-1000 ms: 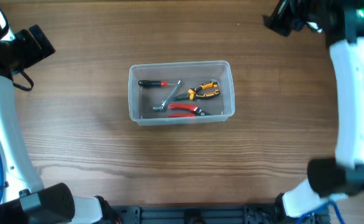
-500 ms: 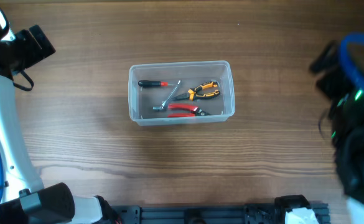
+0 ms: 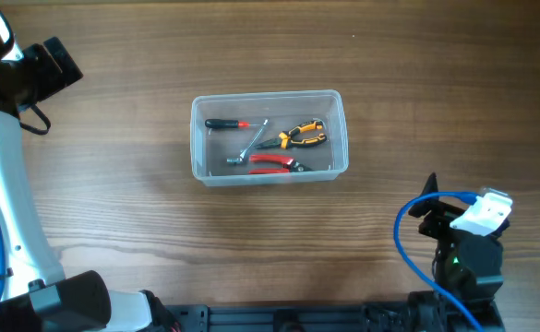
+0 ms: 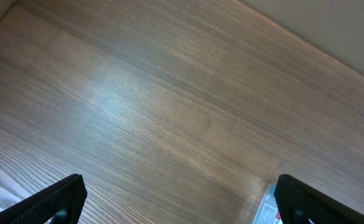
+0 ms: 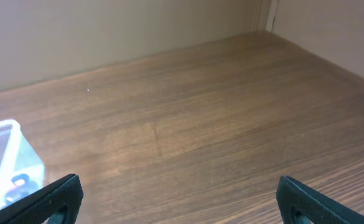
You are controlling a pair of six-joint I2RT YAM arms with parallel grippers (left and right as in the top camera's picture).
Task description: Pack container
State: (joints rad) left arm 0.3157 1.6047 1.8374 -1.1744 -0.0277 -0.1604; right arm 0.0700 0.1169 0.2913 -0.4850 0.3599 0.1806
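The clear plastic container (image 3: pixel 270 169) stands at the middle of the table. Inside lie a black-and-red screwdriver (image 3: pixel 225 124), a metal wrench (image 3: pixel 252 143), yellow-handled pliers (image 3: pixel 299 136) and red-handled pliers (image 3: pixel 271 163). My left gripper (image 4: pixel 180 200) is open and empty over bare wood at the far left; the container's corner (image 4: pixel 266 208) shows at its lower right. My right gripper (image 5: pixel 180 198) is open and empty low at the front right, well away from the container (image 5: pixel 7 155), which shows at the left edge of the right wrist view.
The left arm (image 3: pixel 11 74) stands at the far left of the table. The right arm (image 3: pixel 463 244) is folded down at the front right edge with its blue cable. A wall runs behind the table (image 5: pixel 107 31).
The right arm has swung from the back right corner down to the front right edge and folded low. The left arm and the container have not moved.
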